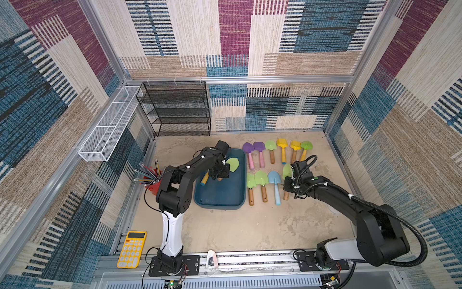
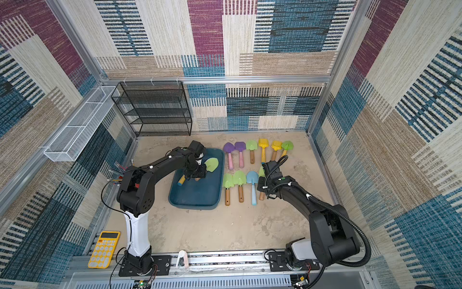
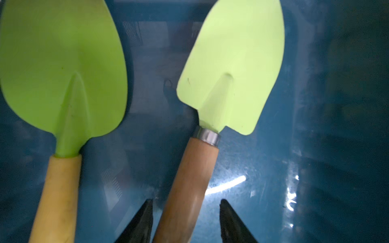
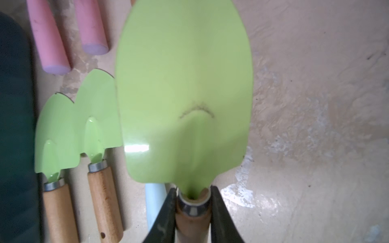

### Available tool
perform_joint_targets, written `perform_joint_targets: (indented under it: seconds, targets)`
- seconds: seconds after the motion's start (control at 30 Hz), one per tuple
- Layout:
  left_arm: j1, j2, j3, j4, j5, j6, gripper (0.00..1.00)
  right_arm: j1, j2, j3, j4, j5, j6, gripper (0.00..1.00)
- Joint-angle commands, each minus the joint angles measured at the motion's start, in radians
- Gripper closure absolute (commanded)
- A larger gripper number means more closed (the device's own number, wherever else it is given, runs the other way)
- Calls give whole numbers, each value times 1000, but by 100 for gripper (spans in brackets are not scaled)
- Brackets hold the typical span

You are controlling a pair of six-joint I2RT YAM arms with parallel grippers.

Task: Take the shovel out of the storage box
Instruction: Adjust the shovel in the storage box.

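Note:
The dark teal storage box (image 1: 222,195) (image 2: 197,197) sits left of the table's middle. Two shovels lie inside it. One has a pale green blade (image 3: 231,63) (image 1: 233,164) and a brown wooden handle (image 3: 189,178). The other is brighter green (image 3: 63,63) with a yellow handle (image 1: 205,179). My left gripper (image 3: 187,201) (image 1: 220,172) is down in the box, open, its fingers straddling the brown handle with a gap on one side. My right gripper (image 4: 193,189) (image 1: 287,181) is shut on the collar of another green shovel (image 4: 183,94) (image 1: 287,170), right of the box.
Two rows of coloured shovels (image 1: 275,152) lie on the table right of the box, with a blue one (image 1: 275,182) beside my right gripper. A red pencil cup (image 1: 153,184) stands left of the box. A yellow calculator (image 1: 131,249), black mesh rack (image 1: 177,110) and white wire basket (image 1: 110,125) line the left side.

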Motion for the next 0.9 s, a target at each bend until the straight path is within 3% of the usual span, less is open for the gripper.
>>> perform_joint_targets:
  seconds: [0.0,0.43,0.87]
  targets:
    - [-13,-3,-7,-25,-20,25,46,0,17,-3,17,78,-19,81]
    - [-59,-9,-8,-33,-19,35,47,0,95,4,37,102,-13,80]
    - [-88,-5,5,-36,-20,38,47,-1,147,7,63,90,-23,72]
